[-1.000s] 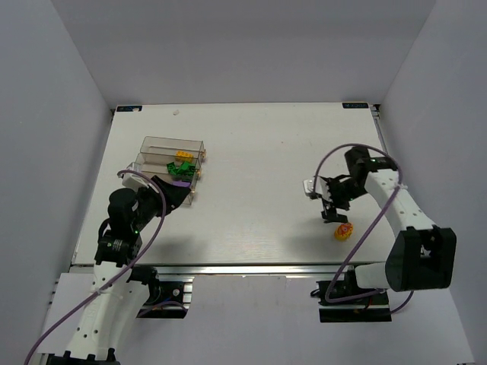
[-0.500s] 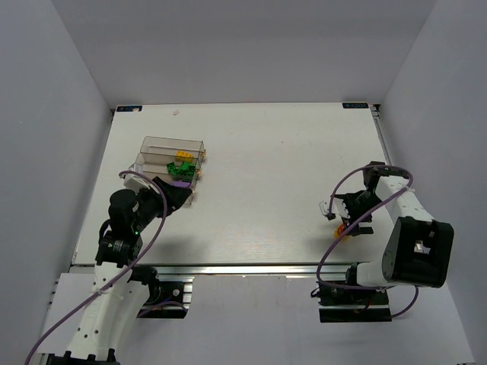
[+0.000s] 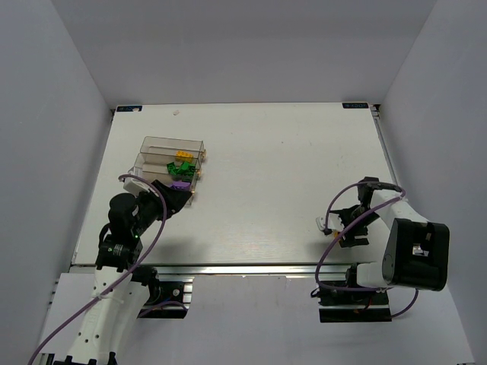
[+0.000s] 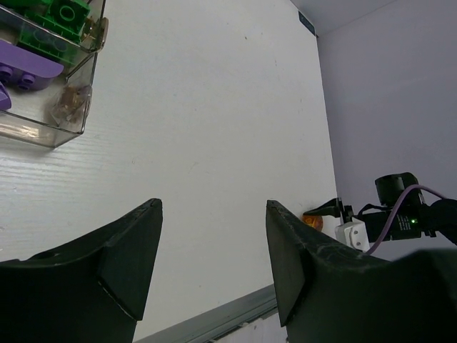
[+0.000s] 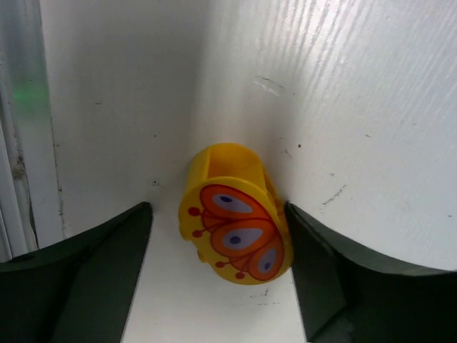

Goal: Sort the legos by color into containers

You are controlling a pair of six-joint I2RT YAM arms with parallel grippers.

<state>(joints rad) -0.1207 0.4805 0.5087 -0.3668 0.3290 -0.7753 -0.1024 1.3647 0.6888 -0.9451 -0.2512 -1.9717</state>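
down low, right hand [image 5: 218, 211] straddles yellow toy [image 5: 232, 225].

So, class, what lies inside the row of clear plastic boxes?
Clear plastic boxes hold a yellow brick, green bricks and purple bricks; the left pincer hides the nearest box's left part.

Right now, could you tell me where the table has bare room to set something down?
Bare: the wide middle of the table, between the containers and the right gripper, and the far strip behind the containers. Crowded: the left gripper beside the containers, and the right gripper astride the yellow toy.
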